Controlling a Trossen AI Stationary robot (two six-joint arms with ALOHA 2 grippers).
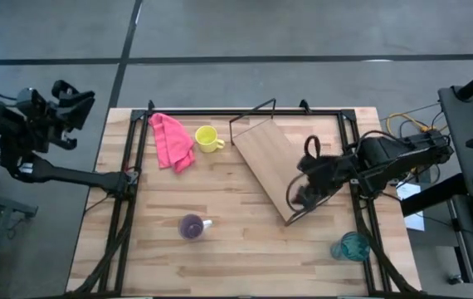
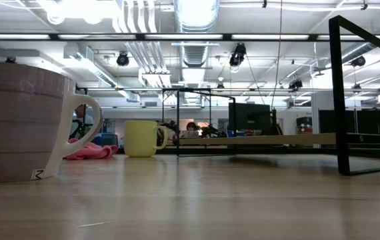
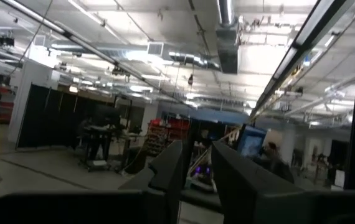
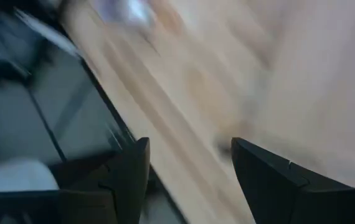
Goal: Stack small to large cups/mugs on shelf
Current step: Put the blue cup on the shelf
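The place reads as a robotics lab in a large open-plan industrial hall: exposed ceiling ducts (image 2: 197, 27) and long strip lights (image 3: 327, 25) (all bare, no ceiling panels), a grey concrete floor (image 1: 303, 29), monitors (image 2: 250, 117) and equipment carts (image 3: 99, 146) beyond the wooden surface (image 1: 236, 249).

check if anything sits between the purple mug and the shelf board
Nothing visible does. In the high view the purple mug stands on bare tabletop, with open wood between it and the shelf board. The right gripper hovers open over the board's near end, beside that path.
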